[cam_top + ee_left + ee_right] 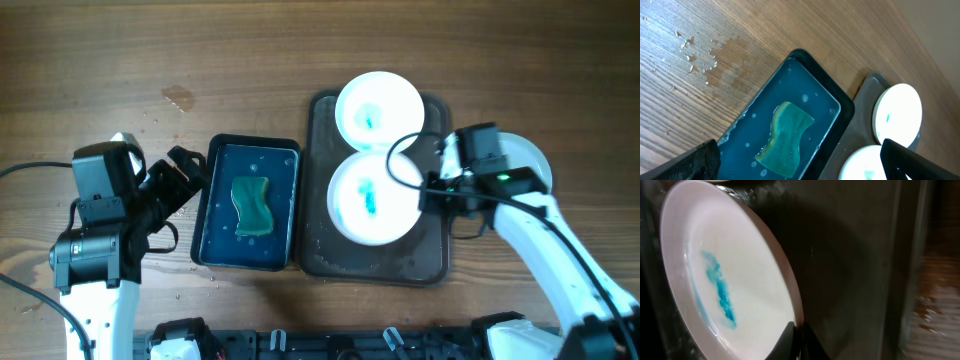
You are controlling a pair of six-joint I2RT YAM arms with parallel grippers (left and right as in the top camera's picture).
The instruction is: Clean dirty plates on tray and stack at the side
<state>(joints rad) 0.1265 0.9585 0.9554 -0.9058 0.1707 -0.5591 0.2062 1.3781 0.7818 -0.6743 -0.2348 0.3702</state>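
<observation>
The brown tray (pixel 318 255) holds two white plates with teal smears: a far plate (pixel 378 108) and a near plate (pixel 372 198). My right gripper (pixel 425 190) is shut on the near plate's right rim. In the right wrist view the fingers (pixel 799 335) pinch the rim of that plate (pixel 740 280), which tilts above the tray floor (pixel 850 255). A third white plate (pixel 528 158) lies on the table right of the tray, partly under my right arm. My left gripper (pixel 185 180) is open and empty over the left edge of the blue tray.
The dark blue tray (pixel 215 250) holds water and a green sponge (pixel 253 205), also in the left wrist view (pixel 785 137). Water drops (pixel 695 50) wet the wood to its far left. The brown tray's edge (pixel 867 82) and both plates show beyond it.
</observation>
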